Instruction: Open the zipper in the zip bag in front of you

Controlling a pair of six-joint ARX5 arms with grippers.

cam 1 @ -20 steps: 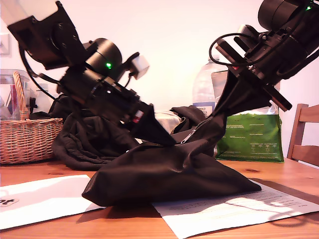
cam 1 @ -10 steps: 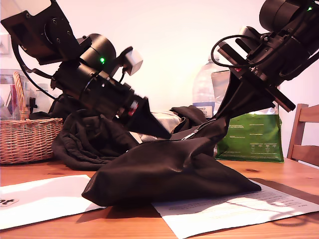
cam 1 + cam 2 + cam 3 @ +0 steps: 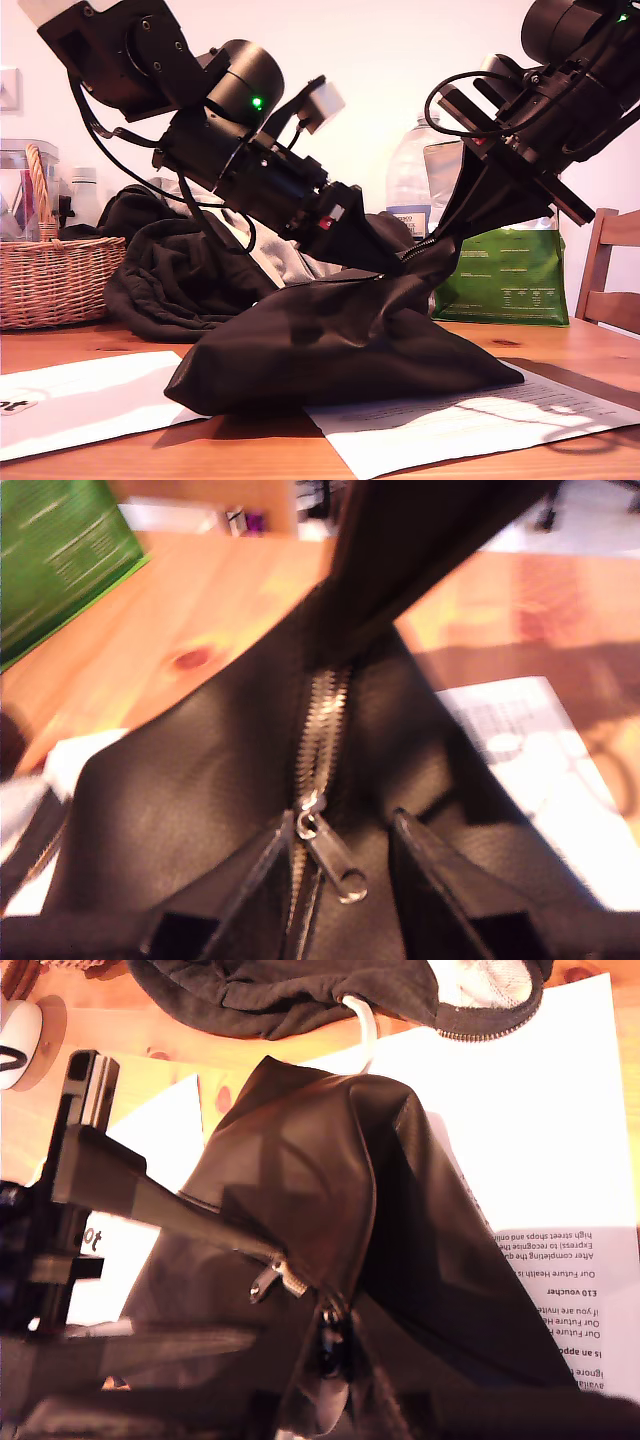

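White printed paper sheets (image 3: 450, 420) are lying nearest the camera on the wooden surface (image 3: 560, 345), along the six o'clock edge of the exterior view. The large soft black zip bag (image 3: 330, 350) is sitting on them at the centre of that view. Its bulk is slumping on the surface while one corner is rising toward two o'clock.

My second claw (image 3: 475, 190) is reaching in from the exterior view's two o'clock. It is clamping that raised corner, so the fabric is hanging taut beneath it.

My first claw (image 3: 385, 268) is angling down from the exterior view's ten o'clock to the bag's top edge. In the first wrist view its fingers (image 3: 272, 875) are standing apart. They are straddling the silvery metal zipper (image 3: 322, 720), with the small metal pull tab (image 3: 335, 865) lying loose between them and nothing gripped.

Behind the bag, a dark-and-grey heap of clothing (image 3: 180, 280) is spreading toward the exterior view's nine o'clock. A wicker basket (image 3: 50, 275) is standing beyond it at the nine o'clock edge. At three o'clock a green-and-silver foil pouch (image 3: 505, 275) is standing upright behind the bag. A clear plastic bottle (image 3: 408, 185) is rising just beside the pouch. A wooden chair back (image 3: 610, 270) is showing at the three o'clock edge.
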